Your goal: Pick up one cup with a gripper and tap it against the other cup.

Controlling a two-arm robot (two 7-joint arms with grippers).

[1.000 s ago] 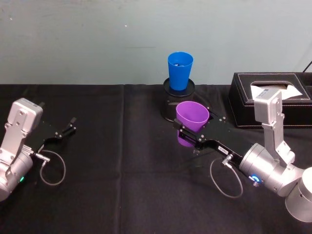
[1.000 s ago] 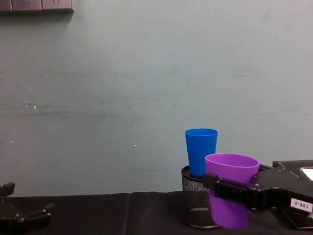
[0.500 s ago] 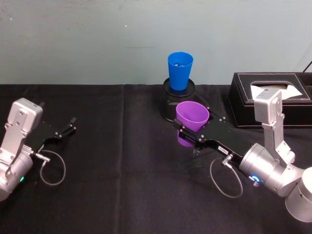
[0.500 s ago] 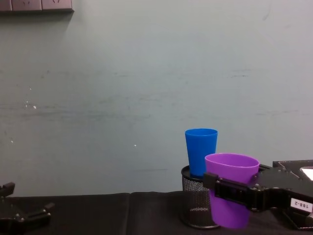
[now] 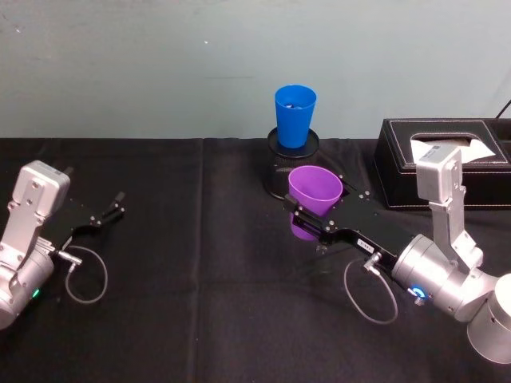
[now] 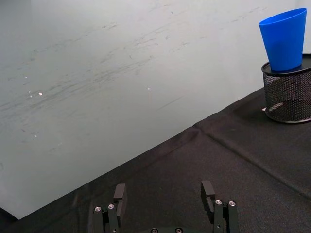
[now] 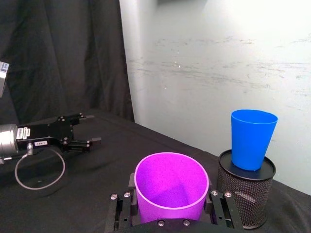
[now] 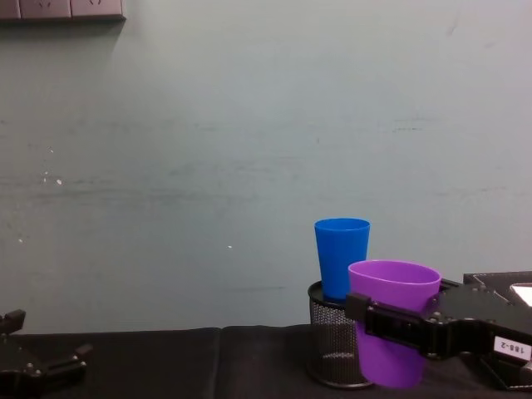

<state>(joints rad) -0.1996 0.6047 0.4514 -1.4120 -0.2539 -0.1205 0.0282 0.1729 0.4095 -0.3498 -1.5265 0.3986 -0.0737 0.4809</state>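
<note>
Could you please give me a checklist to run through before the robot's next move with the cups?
1. Grip: right gripper shut around the purple cup, cup upright. Ok.
2. Purple cup off the cloth: yes. Ok.
3. Target steady: blue cup upright on top of the mesh holder. Ok.
4. Gap between the cups free of other things: right wrist view shows them apart. Ok.
5. Height match: the purple cup sits mostly level with the blue cup, so it would likely hit that first. Ok.
6. Left gripper out of the way: open, far left. Ok.
</note>
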